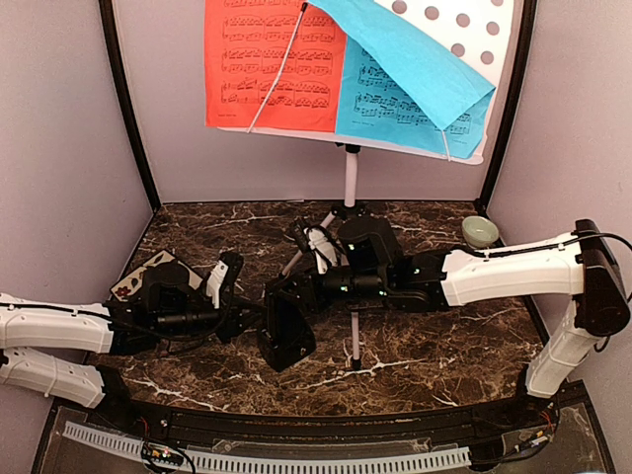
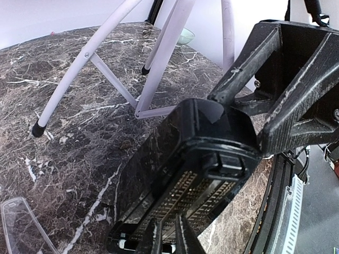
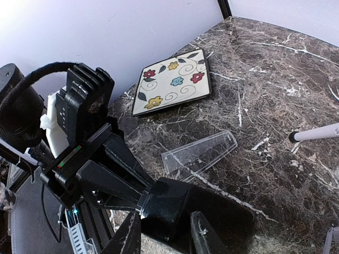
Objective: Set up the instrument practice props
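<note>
Metronome [image 1: 285, 336]: left gripper's fingertips at its open face, straddled by right gripper [image 3: 167, 233], contact unclear; secure both sides before standing it upright.

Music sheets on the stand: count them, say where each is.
2. The red sheet hangs on the left of the stand, the blue sheet on its right, top folded over. Others may be hidden behind.

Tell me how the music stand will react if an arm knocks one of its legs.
Likely to tip: the music stand carries a wide desk on one thin pole over slim legs. Its dark foot caps probably grip the marble tabletop rather than slide. The blue sheet, already folded over, may well slip off.
</note>
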Tool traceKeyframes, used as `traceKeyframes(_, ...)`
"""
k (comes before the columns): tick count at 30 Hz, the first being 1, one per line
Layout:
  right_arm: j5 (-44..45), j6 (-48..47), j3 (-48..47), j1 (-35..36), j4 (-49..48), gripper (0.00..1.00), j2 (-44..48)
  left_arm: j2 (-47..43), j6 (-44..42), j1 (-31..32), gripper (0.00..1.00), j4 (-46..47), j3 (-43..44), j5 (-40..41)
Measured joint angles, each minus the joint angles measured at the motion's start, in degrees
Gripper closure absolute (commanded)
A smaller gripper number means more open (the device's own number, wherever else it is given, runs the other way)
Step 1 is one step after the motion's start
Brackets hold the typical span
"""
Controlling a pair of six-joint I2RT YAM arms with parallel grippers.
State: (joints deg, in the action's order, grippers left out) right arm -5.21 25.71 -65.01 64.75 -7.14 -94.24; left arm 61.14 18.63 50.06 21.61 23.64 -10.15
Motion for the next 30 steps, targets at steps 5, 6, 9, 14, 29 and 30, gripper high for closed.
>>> traceKeyframes(5,0.3,0.0,0.3,0.0,-0.8,0.69,0.0,1.5,-0.3,0.1,0.88,0.2,0.9,-0.3)
traceKeyframes(6,0.4,0.0,0.5,0.1,-1.0,0.70,0.0,1.7,-0.4,0.2,0.88,0.2,0.9,-0.3)
traceKeyframes(9,0.9,0.0,0.7,0.1,-1.7,0.70,0.0,2.6,-0.9,0.8,0.88,0.2,1.6,-1.0)
traceKeyframes(14,1.4,0.0,0.9,0.2,-2.1,0.70,0.0,3.1,-1.7,1.5,0.88,0.2,1.9,-2.1)
traceKeyframes(29,1.5,-0.4,2.3,0.4,-3.6,0.69,0.3,-11.0,-1.0,1.6,0.75,-5.4,-1.3,6.6)
traceKeyframes(30,1.5,-0.5,2.3,0.4,-3.6,0.69,0.3,-11.6,-0.7,1.6,0.70,-6.0,-1.6,7.6)
